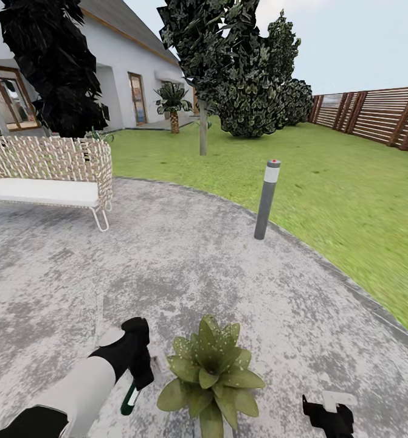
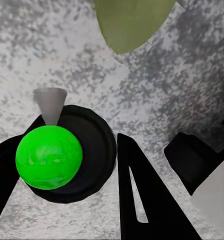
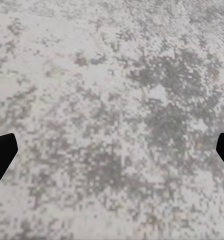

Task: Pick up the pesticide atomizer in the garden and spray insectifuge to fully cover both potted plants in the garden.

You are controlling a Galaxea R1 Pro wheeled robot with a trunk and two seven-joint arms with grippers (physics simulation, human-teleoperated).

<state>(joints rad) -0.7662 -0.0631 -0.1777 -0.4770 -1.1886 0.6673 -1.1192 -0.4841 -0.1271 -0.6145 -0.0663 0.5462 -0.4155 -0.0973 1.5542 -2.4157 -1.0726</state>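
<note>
The left tool [image 1: 138, 378] is open around the slim green bottle [image 1: 130, 398] beside the broad-leaved plant [image 1: 211, 374]; the right tool [image 3: 112, 150] spread apart above mottled stone patio [image 1: 228, 274].

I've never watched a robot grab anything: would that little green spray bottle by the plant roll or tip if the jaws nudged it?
Probably it tips rather than rolls: the pesticide atomizer looks slim and round. It seems rigid, so it should hold its shape between the left gripper jaws. Its smooth rounded green top might slip under a loose grip.
</note>
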